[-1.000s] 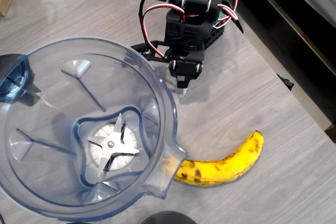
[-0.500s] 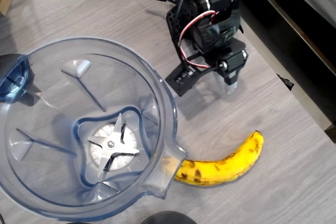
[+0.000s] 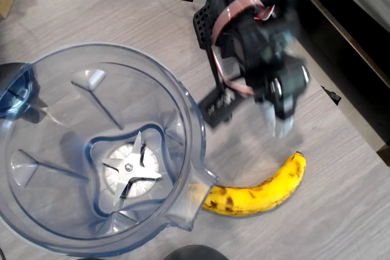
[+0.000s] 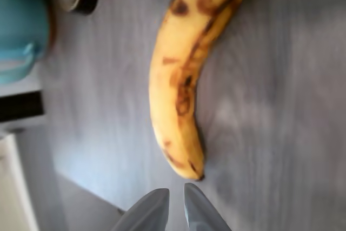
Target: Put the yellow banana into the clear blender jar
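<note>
claw (image 4: 175, 201) near shut, tips down, above banana (image 3: 259, 190) end.

I log my arm (image 3: 250, 35) as black plastic, red-and-white servo cables looped across it; pale grey tapered fingers (image 4: 148, 212), image motion-blurred.

Overhead looks straight down; wrist view sits close — both share the banana (image 3: 256, 190).
</note>
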